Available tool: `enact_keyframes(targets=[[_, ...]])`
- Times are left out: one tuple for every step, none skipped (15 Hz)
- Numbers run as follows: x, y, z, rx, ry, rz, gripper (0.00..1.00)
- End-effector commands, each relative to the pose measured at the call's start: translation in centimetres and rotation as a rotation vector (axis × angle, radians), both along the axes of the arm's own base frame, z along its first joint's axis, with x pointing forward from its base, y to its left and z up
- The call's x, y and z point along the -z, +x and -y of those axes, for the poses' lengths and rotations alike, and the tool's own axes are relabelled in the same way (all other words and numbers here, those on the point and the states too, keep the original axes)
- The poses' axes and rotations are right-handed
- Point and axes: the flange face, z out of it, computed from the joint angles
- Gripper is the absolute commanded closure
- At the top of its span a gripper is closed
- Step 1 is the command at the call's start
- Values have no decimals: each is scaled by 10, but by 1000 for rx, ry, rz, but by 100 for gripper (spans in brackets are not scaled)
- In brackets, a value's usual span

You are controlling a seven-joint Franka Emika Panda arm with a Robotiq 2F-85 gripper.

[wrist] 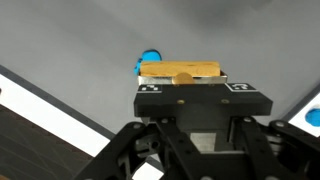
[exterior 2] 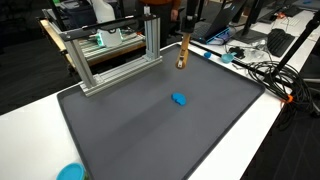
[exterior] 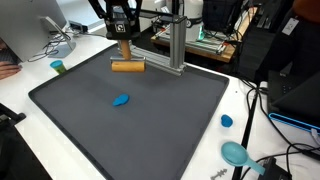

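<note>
My gripper [exterior: 122,38] hangs over a dark grey mat [exterior: 150,130]. It is shut on the upright part of a tan wooden piece [exterior: 126,62], whose crossbar hangs level well above the mat. The piece also shows in an exterior view [exterior 2: 184,50] and in the wrist view [wrist: 182,72], beyond the gripper body. A small blue object [exterior: 121,100] lies on the mat, near its middle and apart from the gripper. It also shows in an exterior view [exterior 2: 179,99] and in the wrist view [wrist: 150,60].
An aluminium frame [exterior: 172,45] stands at the mat's far edge, also in an exterior view [exterior 2: 110,55]. A small blue cap [exterior: 227,121], a teal scoop [exterior: 235,153] and a green cup [exterior: 58,67] sit on the white table. Cables lie at the table's side [exterior 2: 270,75].
</note>
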Motion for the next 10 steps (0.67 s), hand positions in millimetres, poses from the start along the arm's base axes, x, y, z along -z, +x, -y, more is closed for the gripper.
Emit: enact_keyframes(targets=[[-2,0,0,1,0,1,53],[-3,0,0,1,0,3,78],[-7,2,3,-17,56,52,78],[-17,7,10,-17,74,97,78],[-25,12,13,-67,95,152,78],[-31,14,18,-139,55,166,78],[-33,16,24,-198,49,176,78],[-33,18,33,-259,33,162,78],[-33,18,41,-315,29,149,78],[-29,20,49,-370,28,123,78]])
